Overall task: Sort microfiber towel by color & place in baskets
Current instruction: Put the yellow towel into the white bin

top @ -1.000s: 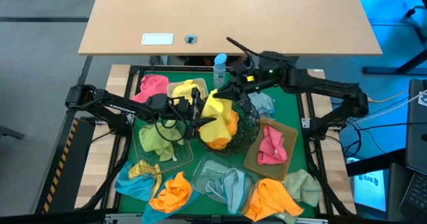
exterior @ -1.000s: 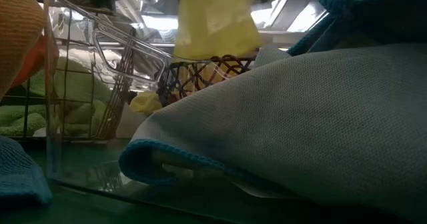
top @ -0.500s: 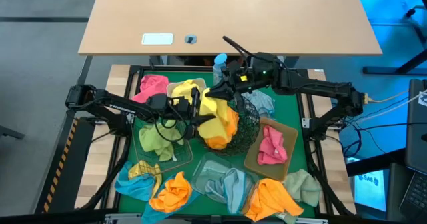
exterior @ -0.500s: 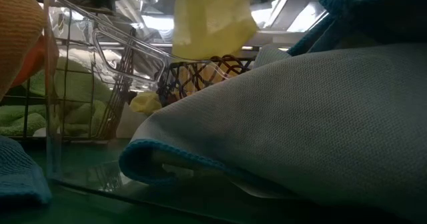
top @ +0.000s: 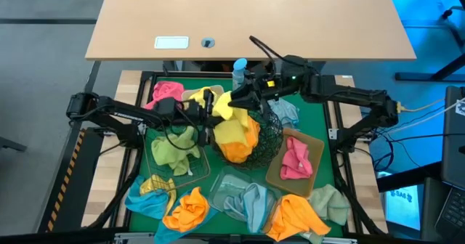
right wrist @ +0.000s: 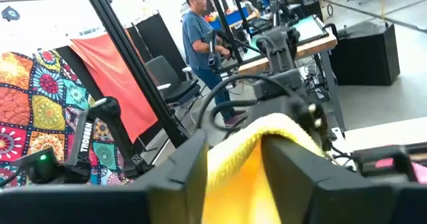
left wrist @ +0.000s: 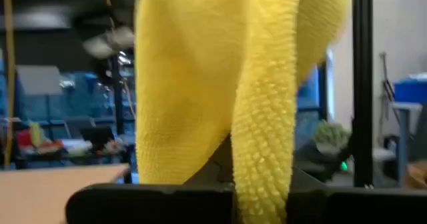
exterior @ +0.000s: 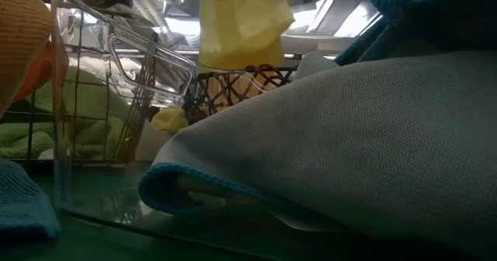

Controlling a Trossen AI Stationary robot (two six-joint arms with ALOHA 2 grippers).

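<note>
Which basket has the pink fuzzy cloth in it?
The tan rectangular tray on the right side of the green mat holds a pink fuzzy cloth. The other baskets hold green, blue or yellow-orange cloths.

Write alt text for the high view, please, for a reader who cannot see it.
Seen from above, the left claw and the right claw meet on one yellow microfiber towel above a round black wire bowl on a green mat. Around it, baskets and the mat hold pink, green, orange and light blue towels.

High view evenly bright; low view dim, backlit and blurred up close; left wrist view soft
</note>
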